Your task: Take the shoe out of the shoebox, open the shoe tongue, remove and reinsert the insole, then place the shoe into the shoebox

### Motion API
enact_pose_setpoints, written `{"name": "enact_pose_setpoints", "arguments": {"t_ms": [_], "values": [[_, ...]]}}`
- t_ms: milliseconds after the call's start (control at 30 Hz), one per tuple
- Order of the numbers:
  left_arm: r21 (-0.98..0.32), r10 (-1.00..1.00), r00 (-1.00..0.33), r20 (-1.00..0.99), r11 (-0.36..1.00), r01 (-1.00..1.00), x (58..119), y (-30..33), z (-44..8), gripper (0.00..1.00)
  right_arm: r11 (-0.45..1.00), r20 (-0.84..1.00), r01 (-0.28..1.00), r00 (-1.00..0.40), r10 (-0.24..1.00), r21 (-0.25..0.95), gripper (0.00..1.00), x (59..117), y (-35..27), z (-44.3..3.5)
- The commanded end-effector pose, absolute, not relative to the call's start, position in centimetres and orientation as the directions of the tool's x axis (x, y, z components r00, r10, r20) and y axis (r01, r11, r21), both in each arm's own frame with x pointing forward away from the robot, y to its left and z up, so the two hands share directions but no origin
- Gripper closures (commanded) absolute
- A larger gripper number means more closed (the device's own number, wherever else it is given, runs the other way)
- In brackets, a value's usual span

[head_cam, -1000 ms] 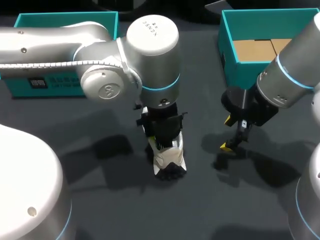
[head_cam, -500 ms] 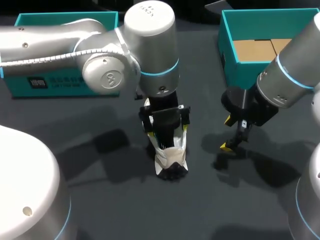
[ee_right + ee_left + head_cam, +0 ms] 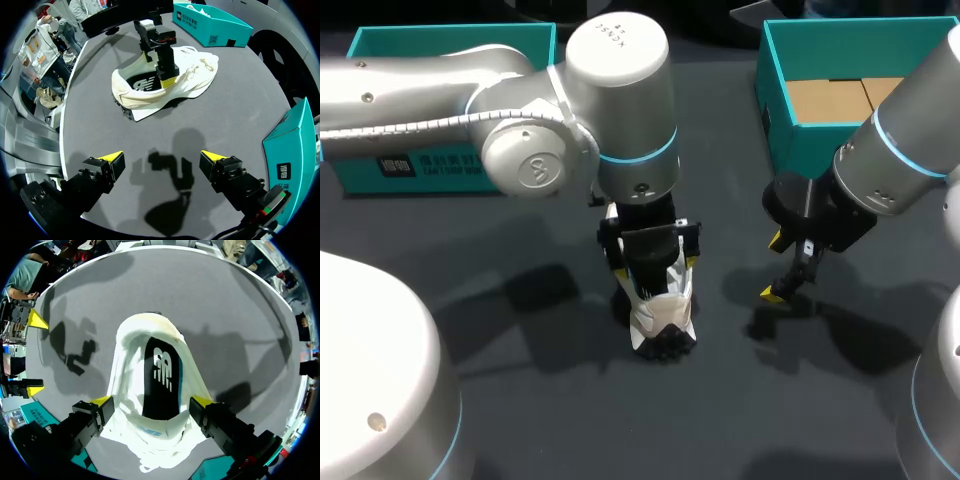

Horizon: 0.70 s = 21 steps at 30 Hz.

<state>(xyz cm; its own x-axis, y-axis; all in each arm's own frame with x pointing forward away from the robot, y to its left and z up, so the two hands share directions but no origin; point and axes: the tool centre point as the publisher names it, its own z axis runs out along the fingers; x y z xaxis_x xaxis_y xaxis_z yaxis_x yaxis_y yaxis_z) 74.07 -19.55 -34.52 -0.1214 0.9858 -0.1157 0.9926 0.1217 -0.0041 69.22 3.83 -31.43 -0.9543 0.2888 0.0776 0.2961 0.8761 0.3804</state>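
Note:
A white shoe stands on the dark table, heel towards the front edge. Its black insole with a white logo shows inside the opening. My left gripper hangs over the shoe's heel end, open, with one yellow-tipped finger on each side of the collar. The right wrist view shows the shoe side-on with the left gripper above it. My right gripper hovers open to the right of the shoe, holding nothing. The teal shoebox stands at the back right.
A second teal box part lies at the back left, also seen as a teal box beyond the shoe. The shoebox wall is close beside my right gripper. Bare table lies between shoe and right gripper.
My left gripper's fingers have spread apart around the shoe's collar, and the left wrist has shifted slightly back. The shoe has settled a little. The right arm has not moved.

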Motion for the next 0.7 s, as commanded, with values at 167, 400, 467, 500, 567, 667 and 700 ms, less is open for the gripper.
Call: {"name": "enact_pose_setpoints", "arguments": {"t_ms": [167, 400, 467, 500, 567, 667, 700], "values": [[-0.041, 0.987, -0.124, -0.104, 0.12, 0.992, 75.7, -19.1, -34.0, 0.0, 0.876, 0.074, 0.296, -0.954, 0.29, 0.381, 0.0, 69.0, 3.8, -31.5], [-0.085, 0.985, -0.136, -0.105, 0.127, 0.988, 77.4, -19.1, -33.5, 0.0, 0.876, 0.074, 0.296, -0.954, 0.29, 0.381, 0.0, 69.0, 3.8, -31.5], [-0.108, 0.986, -0.134, -0.102, 0.122, 0.987, 77.6, -19.1, -33.6, 0.04, 0.876, 0.074, 0.296, -0.954, 0.29, 0.381, 0.0, 69.0, 3.8, -31.5], [-0.106, 0.986, -0.135, -0.101, 0.124, 0.987, 77.7, -19.1, -33.6, 0.05, 0.876, 0.074, 0.296, -0.954, 0.29, 0.381, 0.0, 69.0, 3.8, -31.5], [-0.106, 0.986, -0.136, -0.097, 0.126, 0.986, 77.7, -19.1, -33.7, 0.07, 0.876, 0.074, 0.296, -0.954, 0.29, 0.381, 0.0, 69.0, 3.8, -31.5], [-0.102, 0.986, -0.143, -0.09, 0.134, 0.986, 78.3, -19.1, -33.6, 0.09, 0.876, 0.074, 0.296, -0.954, 0.29, 0.381, 0.0, 69.0, 3.8, -31.5], [-0.098, 0.984, -0.15, -0.091, 0.142, 0.985, 78.5, -19.0, -33.4, 0.11, 0.876, 0.074, 0.296, -0.954, 0.29, 0.381, 0.0, 69.0, 3.8, -31.5]]}}
